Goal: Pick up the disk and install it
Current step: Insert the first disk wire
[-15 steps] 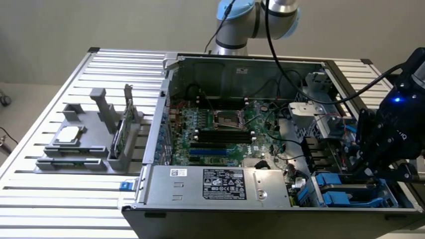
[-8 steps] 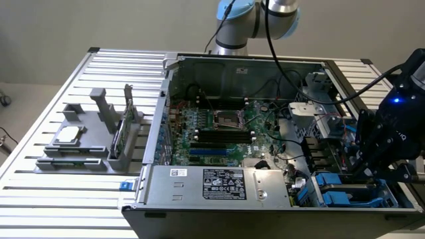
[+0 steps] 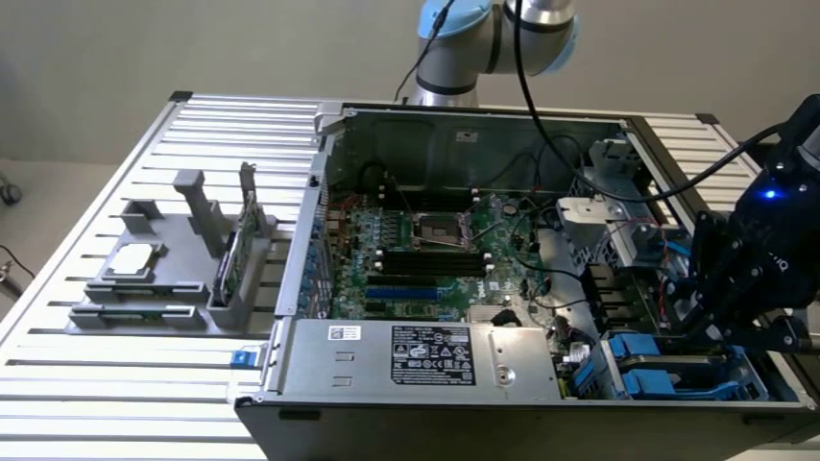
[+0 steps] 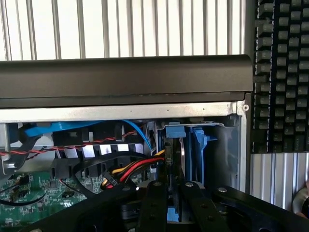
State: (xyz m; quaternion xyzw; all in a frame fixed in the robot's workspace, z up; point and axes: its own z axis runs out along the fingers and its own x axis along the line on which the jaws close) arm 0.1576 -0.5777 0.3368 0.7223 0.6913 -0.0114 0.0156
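The disk [image 4: 175, 145] stands on edge in the drive bay at the case's corner, its bright blue carrier rail and a silver edge facing the wrist camera. My gripper [image 4: 173, 209] reaches down onto it, its two black fingers [image 4: 155, 205] close together with the blue rail between them, apparently shut on it. In the exterior view the gripper [image 3: 708, 331] hangs over the bay at the right of the open computer case [image 3: 321, 182], above blue carriers [image 3: 640, 370]. The disk's label is hidden.
Red, yellow and black cables [image 4: 130, 168] run right beside the bay, with a second blue carrier [image 4: 199, 145] on the other side. The motherboard [image 3: 423, 250] and power supply [image 3: 436, 355] fill the case. A grey fixture [image 3: 154, 288] at the exterior view's left holds a silver chip [image 3: 133, 259] and a green card [image 3: 236, 257].
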